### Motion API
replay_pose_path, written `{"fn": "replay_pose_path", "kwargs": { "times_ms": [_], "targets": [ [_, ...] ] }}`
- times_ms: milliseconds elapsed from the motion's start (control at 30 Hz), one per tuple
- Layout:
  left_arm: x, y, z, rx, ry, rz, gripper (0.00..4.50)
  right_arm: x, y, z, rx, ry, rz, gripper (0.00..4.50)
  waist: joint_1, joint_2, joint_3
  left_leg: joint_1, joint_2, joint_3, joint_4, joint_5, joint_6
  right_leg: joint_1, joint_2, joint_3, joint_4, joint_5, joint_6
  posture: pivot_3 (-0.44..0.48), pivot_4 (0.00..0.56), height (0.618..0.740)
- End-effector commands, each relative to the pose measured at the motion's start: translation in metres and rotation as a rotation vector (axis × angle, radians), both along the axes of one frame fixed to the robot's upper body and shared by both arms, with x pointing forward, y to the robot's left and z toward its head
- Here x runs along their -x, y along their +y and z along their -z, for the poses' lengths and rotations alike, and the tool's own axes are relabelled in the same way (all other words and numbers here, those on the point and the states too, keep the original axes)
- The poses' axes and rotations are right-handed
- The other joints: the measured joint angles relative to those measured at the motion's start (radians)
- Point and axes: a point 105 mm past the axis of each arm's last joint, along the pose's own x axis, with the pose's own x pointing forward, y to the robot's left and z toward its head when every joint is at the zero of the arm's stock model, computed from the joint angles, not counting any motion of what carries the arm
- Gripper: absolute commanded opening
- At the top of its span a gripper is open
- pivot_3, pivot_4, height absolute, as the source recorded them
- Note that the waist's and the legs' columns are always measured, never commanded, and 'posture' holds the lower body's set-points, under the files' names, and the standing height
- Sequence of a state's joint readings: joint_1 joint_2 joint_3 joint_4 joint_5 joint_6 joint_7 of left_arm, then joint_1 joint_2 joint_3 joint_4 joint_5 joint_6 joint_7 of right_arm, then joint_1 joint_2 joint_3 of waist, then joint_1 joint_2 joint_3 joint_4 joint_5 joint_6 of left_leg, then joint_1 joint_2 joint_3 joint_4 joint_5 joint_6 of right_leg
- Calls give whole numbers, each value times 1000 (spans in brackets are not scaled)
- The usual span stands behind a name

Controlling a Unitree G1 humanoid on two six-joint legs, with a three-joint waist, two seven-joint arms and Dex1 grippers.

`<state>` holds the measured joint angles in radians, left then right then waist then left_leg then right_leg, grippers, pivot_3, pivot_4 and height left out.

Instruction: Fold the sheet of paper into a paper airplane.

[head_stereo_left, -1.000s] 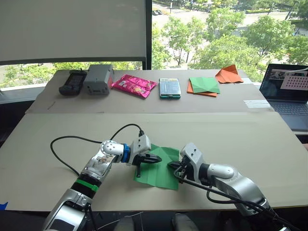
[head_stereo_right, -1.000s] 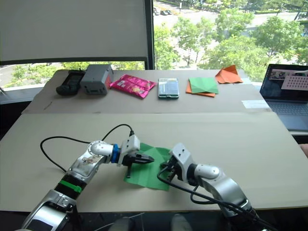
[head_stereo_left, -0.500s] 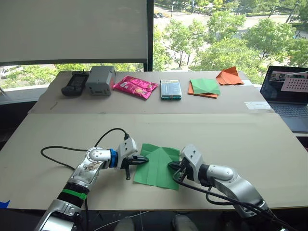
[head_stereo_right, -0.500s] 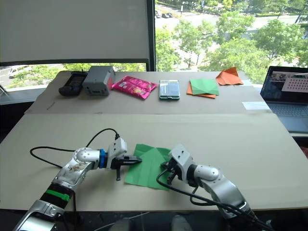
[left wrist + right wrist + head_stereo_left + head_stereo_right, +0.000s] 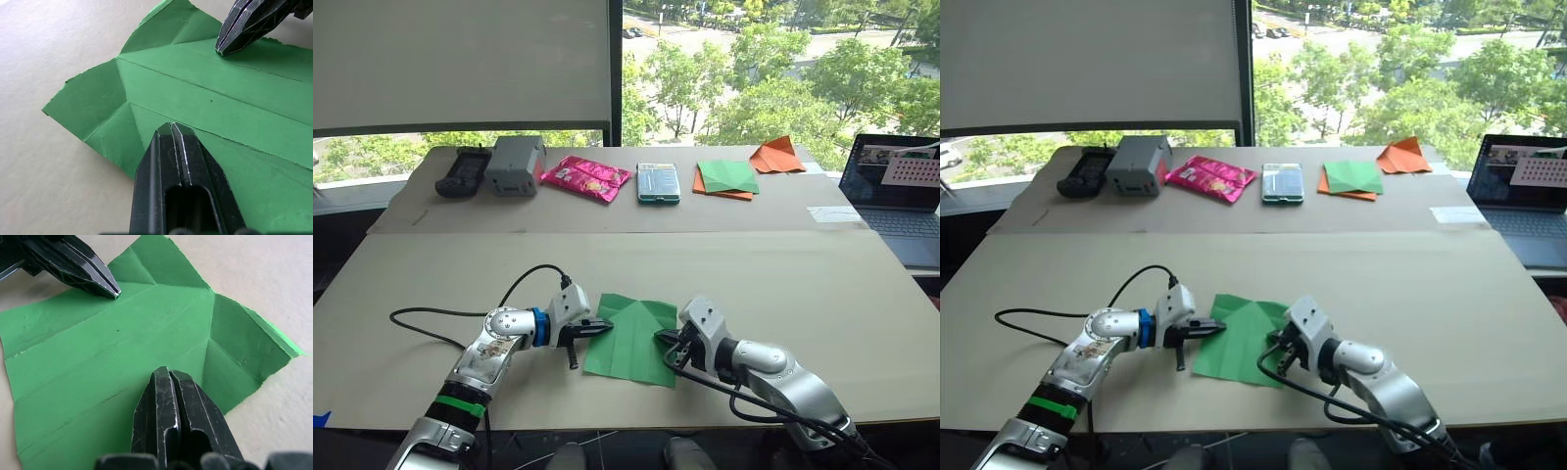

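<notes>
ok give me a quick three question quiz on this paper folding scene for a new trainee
1. True or false: both grippers have their fingers closed, tips at the sheet of paper.
2. Multiple choice: what lies at the far table's right end, beside the green-and-orange pair of sheets? A) a laptop B) an orange paper plane C) a pink snack packet
3. Fill in: the left gripper sits at the sheet's ___ edge.

Key
1. True: the left gripper and the right gripper are both shut, tips together.
2. B: the orange paper plane.
3. Left, opposite the right gripper.
</notes>
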<state>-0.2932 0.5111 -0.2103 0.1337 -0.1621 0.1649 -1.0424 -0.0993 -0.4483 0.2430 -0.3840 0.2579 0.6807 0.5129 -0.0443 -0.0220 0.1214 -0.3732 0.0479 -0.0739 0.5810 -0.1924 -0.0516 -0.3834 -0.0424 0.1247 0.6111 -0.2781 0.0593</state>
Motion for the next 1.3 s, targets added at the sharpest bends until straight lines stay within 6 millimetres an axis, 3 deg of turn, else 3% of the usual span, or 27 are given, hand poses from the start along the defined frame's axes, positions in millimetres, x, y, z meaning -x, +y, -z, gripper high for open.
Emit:
{"fn": "replay_pose_path", "kwargs": {
  "times_ms": [33,167,433,800,900,1033,1300],
  "targets": [
    [4,2,-13,30,-18,-26,0,-8,-7,-33,-86,-108,93,907,0,1,0,-1,0,0,0,0,0,-1,0,0,0,0,0,0,150,736],
    [8,3,-18,31,-22,-37,0,-10,-27,-42,-97,-136,213,2270,4,1,1,-4,0,0,0,0,0,-2,0,0,0,0,0,0,150,736],
    [9,5,-22,26,-28,-42,0,-5,-19,-21,-101,-50,220,2270,0,2,1,-4,0,0,0,0,0,-3,0,0,0,0,0,0,150,736],
    [8,5,-23,25,-30,-43,0,-9,-10,-8,-140,9,232,2270,0,2,1,-4,0,0,0,0,0,-3,0,0,0,0,0,0,150,736],
    [7,6,-23,24,-31,-48,0,-9,-10,-9,-143,3,232,1475,0,2,1,-4,0,0,0,0,0,-3,0,0,0,0,0,0,150,736],
    [8,6,-23,24,-26,-45,0,-10,-8,-13,-168,-8,229,58,0,2,1,-4,0,0,0,0,0,-3,0,0,0,0,0,0,150,736],
    [9,8,-25,25,-26,-48,0,-1,4,-29,-164,-101,124,24,0,2,1,-4,0,0,0,0,0,-3,0,0,0,0,0,0,150,736]
  ]
}}
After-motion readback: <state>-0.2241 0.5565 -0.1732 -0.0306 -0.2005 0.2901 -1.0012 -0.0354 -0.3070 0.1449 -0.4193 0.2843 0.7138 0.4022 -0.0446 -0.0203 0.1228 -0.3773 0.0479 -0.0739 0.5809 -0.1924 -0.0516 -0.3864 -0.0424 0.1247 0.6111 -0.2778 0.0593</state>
